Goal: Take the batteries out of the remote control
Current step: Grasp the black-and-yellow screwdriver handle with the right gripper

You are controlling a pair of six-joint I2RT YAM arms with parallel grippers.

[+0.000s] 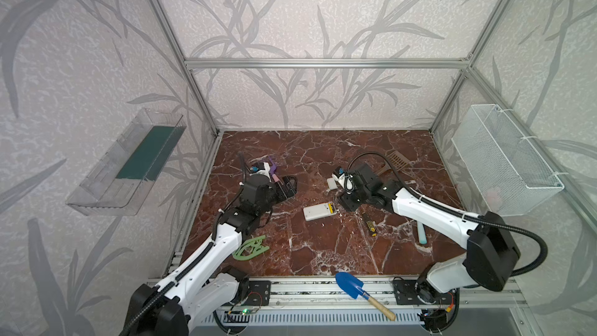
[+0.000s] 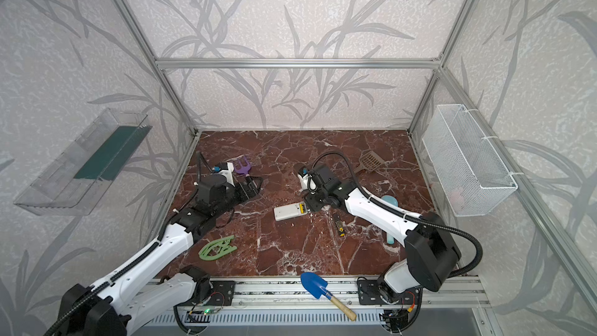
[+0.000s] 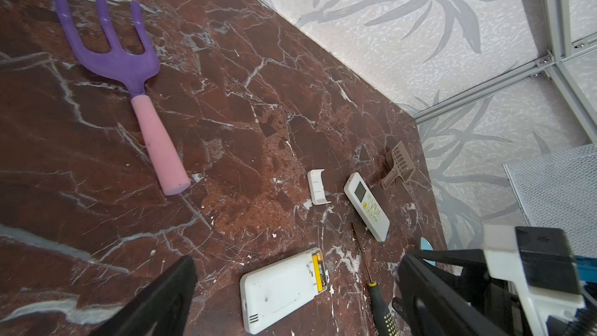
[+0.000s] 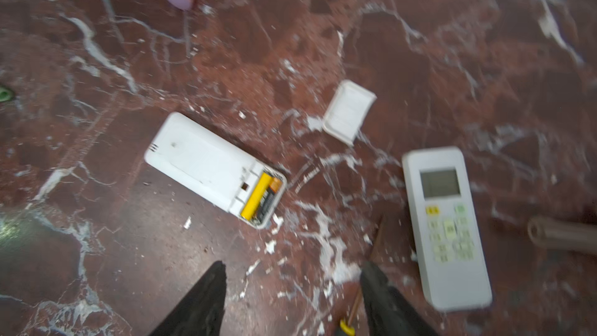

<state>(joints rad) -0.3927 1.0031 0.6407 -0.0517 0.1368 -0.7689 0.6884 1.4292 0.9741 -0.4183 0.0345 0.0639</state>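
The right pincer is partly open and empty, near the white remote in the middle of the table. The left pincer is wide open and empty. The batteries lie in the remote's open slot. Something pale sits in the wire basket, too blurry to tell.

Leaf-print walls, alu frame, red-brown marble tabletop; wire basket, clear bin on side walls

Both top views: high above near edge, looking down over whole worktop. Wrist views: close, low, oblique across worktop. All four share face-down remote; wrist pair also share face-up remote.
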